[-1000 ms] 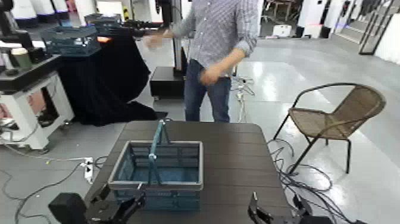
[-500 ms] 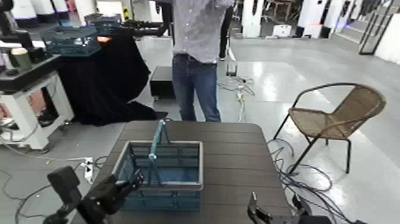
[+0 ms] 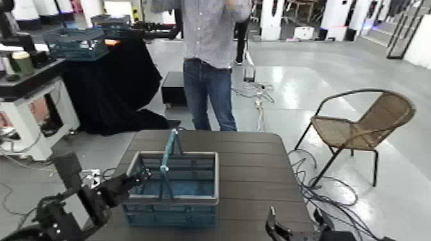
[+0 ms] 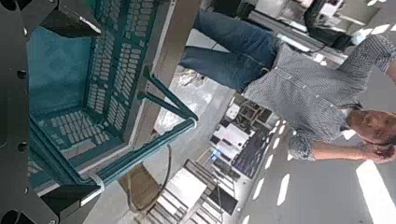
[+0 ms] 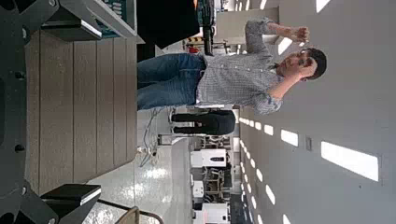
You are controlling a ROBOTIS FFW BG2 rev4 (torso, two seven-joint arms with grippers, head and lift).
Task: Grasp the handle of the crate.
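Crate point(image 3: 170, 215) has one handle point(image 3: 169, 154), left pincer point(image 3: 143, 174) wide near its rim, right pincer point(image 3: 295, 222) wide, well apart

In front of you stands a table point(image 3: 250, 173) with a dark, slatted top and rounded far corners. Directly on it, left of the middle as your head view shows it, sits the teal-blue crate point(image 3: 170, 215), upright, its grey rim facing up and its handle point(image 3: 169, 154) raised above the opening.
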